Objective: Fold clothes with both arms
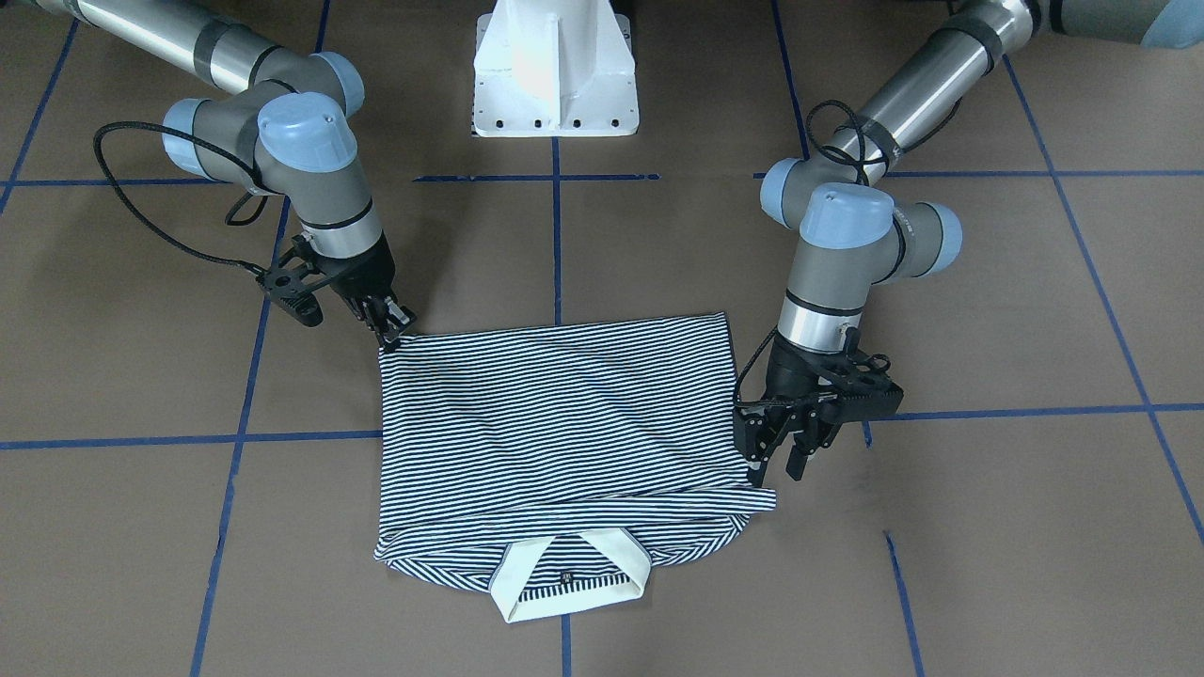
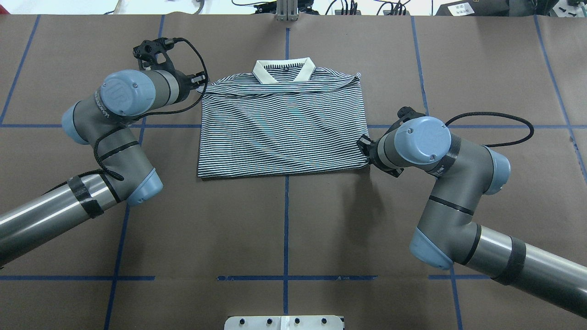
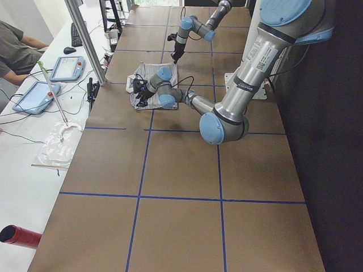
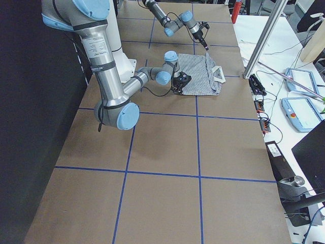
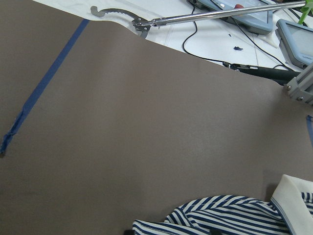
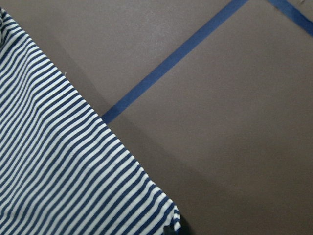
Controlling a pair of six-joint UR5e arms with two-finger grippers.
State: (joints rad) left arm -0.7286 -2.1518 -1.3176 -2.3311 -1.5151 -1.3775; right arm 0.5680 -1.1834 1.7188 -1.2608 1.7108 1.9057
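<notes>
Grasp step, with right gripper (image 1: 393, 329) pinching shirt (image 1: 555, 423) corner, left gripper (image 1: 779, 461) spread beside shoulder. Likely next: open right, then close left.

The left arm (image 2: 124, 96) bends down beside the polo shirt's (image 1: 555, 414) collar-end corner, with the left pincer (image 1: 776, 464) spread open just off the edge. The right arm (image 2: 422, 142) reaches low, and the right pincer (image 1: 393, 329) is pinched on the hem corner.

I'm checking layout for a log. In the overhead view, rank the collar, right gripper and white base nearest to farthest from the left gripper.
From the left gripper:
1. collar, just right of it, far side.
2. right gripper, at the shirt's near right corner.
3. white base, bottom centre edge.
</notes>
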